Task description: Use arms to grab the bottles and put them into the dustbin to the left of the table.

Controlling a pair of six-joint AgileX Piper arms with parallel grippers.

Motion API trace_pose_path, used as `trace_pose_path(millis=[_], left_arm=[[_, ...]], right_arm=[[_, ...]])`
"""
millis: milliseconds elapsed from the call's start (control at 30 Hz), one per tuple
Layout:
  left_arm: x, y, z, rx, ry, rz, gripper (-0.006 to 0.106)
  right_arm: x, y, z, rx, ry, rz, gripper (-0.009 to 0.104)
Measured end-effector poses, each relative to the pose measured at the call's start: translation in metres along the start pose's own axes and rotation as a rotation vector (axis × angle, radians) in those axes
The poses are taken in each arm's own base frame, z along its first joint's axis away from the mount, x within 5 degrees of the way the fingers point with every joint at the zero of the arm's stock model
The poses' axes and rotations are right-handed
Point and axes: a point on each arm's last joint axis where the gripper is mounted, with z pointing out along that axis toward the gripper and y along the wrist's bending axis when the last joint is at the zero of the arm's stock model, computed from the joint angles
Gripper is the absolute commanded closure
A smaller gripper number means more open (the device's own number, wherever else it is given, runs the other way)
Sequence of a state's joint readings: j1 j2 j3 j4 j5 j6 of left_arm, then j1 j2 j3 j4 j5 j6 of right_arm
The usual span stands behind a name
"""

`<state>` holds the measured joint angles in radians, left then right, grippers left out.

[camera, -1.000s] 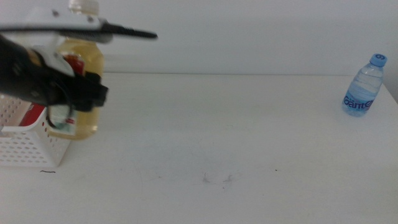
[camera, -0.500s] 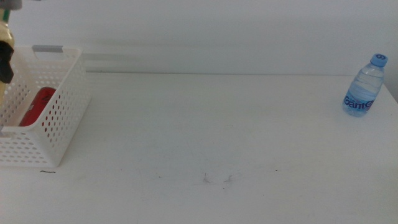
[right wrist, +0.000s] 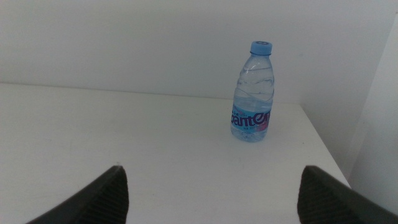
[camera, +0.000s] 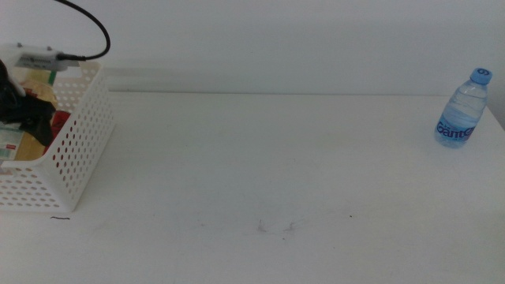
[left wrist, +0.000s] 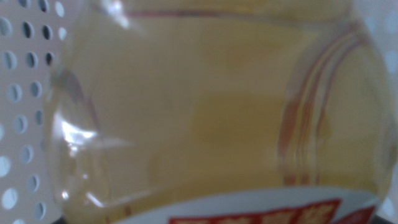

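The white dustbin (camera: 75,150) stands at the table's left end. My left gripper (camera: 24,110) is down inside it, shut on the yellow-juice bottle (camera: 33,143), which lies tilted in the bin. That bottle (left wrist: 211,106) fills the left wrist view, with the bin's perforated wall (left wrist: 25,93) right beside it. A red can (camera: 60,120) lies in the bin next to the gripper. The small water bottle (camera: 460,110) with a blue cap stands upright at the far right. My right gripper (right wrist: 214,199) is open, well short of the water bottle (right wrist: 252,99), and out of the middle view.
The white table (camera: 276,173) carries faint scuff marks near its front middle. A black cable (camera: 91,24) loops above the bin from the left arm. The table's right edge runs just past the water bottle.
The left arm swung the juice bottle from beside the bin's right wall out past the left edge, then came down into the bin with it. The water bottle has not moved.
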<state>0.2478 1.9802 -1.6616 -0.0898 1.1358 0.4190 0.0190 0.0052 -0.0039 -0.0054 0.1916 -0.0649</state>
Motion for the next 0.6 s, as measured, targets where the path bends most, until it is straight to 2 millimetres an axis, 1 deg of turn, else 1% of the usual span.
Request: trace_pose_path(millis=[33, 67, 100, 133, 200, 267, 333, 433, 500, 533, 600], left_arm=[[0.000, 0.000, 0.002, 0.001, 0.004, 0.000, 0.050], [0.000, 0.000, 0.004, 0.003, 0.008, -0.001, 0.037], [0.000, 0.001, 0.004, -0.001, 0.009, 0.001, 0.016], [0.000, 0.001, 0.002, -0.002, 0.010, -0.001, 0.006], [0.002, 0.000, -0.010, -0.013, 0.003, -0.006, 0.007], [0.004, -0.004, -0.028, -0.014, -0.029, -0.014, 0.007], [0.008, -0.011, -0.055, -0.002, -0.089, -0.026, 0.007], [0.015, -0.027, -0.100, 0.057, -0.212, -0.043, 0.007], [0.019, -0.040, -0.125, 0.129, -0.299, -0.059, 0.007], [0.023, -0.048, -0.143, 0.166, -0.357, -0.061, 0.007], [0.030, -0.065, -0.166, 0.245, -0.439, -0.041, 0.007]], right_arm=[[0.000, 0.000, 0.000, 0.000, 0.000, 0.000, 0.004], [0.000, 0.000, 0.000, 0.000, 0.000, 0.000, 0.004], [0.000, 0.000, 0.000, 0.000, 0.000, 0.000, 0.004], [0.000, 0.000, 0.000, 0.000, 0.000, 0.000, 0.004], [0.000, 0.000, 0.000, 0.000, 0.000, 0.000, 0.004], [0.000, 0.000, 0.000, 0.000, 0.000, 0.000, 0.004], [0.000, 0.000, 0.000, 0.000, 0.000, 0.000, 0.004], [0.000, 0.000, 0.000, 0.000, 0.000, 0.000, 0.004], [0.000, 0.000, 0.000, 0.000, 0.000, 0.000, 0.004], [0.000, 0.000, 0.000, 0.000, 0.000, 0.000, 0.004], [0.000, 0.000, 0.000, 0.000, 0.000, 0.000, 0.004]])
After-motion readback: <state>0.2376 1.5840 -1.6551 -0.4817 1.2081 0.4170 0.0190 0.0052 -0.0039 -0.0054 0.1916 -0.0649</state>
